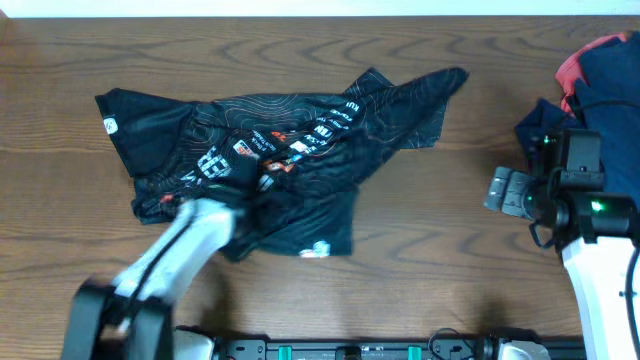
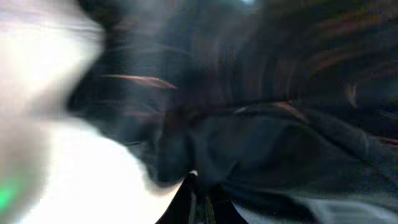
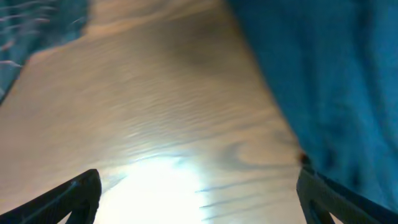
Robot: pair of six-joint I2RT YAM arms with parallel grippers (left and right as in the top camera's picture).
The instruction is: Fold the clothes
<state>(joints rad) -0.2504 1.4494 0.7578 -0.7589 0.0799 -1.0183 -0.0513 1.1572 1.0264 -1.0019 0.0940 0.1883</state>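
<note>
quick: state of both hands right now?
Left hand: closed, down in the thin black contour-lined sports jersey.
Right hand: open, empty, over the brown wooden table.

Black logo jersey (image 1: 380,110) lies crumpled mid-table; navy and seemingly red garments (image 1: 615,85) far right

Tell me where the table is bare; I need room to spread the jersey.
Bare tabletop lies between the black jersey and the right gripper, and in front of the jersey's right half. Crowded: the far right corner, under the navy and red pile.
</note>
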